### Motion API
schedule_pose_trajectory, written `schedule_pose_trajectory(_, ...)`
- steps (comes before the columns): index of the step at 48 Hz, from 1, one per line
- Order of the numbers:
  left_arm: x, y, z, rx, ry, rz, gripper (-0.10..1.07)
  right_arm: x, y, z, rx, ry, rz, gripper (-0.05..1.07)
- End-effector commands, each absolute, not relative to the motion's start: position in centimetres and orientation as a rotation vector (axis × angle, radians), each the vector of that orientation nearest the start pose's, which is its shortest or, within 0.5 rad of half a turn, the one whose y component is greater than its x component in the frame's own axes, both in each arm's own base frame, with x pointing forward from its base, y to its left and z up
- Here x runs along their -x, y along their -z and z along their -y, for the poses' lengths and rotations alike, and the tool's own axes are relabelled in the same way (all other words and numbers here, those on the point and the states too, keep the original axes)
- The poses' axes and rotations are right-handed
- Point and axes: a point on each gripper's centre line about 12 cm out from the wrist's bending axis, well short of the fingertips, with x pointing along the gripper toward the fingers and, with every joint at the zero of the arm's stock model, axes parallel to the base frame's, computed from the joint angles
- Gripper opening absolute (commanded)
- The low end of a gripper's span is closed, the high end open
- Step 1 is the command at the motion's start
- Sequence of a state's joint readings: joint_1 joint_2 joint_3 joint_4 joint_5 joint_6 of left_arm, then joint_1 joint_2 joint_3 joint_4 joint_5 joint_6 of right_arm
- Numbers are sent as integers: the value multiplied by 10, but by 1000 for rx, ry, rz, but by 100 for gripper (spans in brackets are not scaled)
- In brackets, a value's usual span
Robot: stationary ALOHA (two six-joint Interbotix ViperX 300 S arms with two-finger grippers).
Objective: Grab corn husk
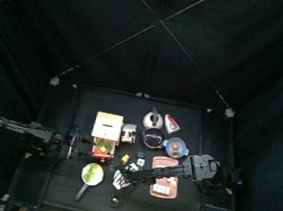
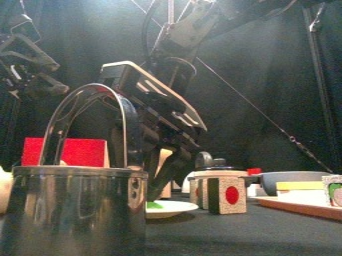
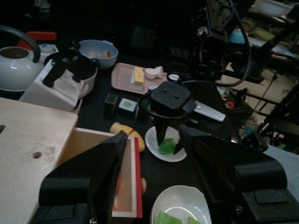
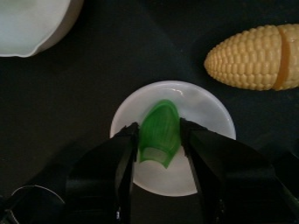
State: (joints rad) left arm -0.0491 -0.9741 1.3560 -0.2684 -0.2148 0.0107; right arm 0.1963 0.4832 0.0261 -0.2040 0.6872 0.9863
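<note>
The corn husk (image 4: 160, 127) is a green leaf lying on a small white plate (image 4: 193, 179). My right gripper (image 4: 162, 138) points down over it, open, one jaw close on each side of the husk. From the left wrist view the same right gripper (image 3: 167, 129) stands upright over that plate, with the husk (image 3: 172, 147) under it. My left gripper (image 3: 167, 149) hangs a short way off, facing it, open and holding nothing. In the top view the left arm (image 1: 44, 138) comes in from the left and the right arm (image 1: 202, 168) from the right.
A corn cob (image 4: 254, 57) lies next to the plate and a white bowl (image 4: 30, 22) on the other side. A wooden box (image 3: 41, 149), a kettle (image 3: 17, 66), a pink tray (image 3: 126, 83) and a white pan with green in it (image 3: 181, 206) crowd the table.
</note>
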Motion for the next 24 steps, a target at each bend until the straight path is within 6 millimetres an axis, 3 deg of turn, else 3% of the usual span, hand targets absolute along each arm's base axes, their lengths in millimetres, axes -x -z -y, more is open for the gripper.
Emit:
schedule_pose_trajectory(1,-182,-217,2,241,-31,-160,89,-497,-144,-83,-546,390,-1040,70)
schedule_pose_trajectory(24,-182,-217,2,243,-31,-162,89,-501,-170,-81,-510,325,-923,70)
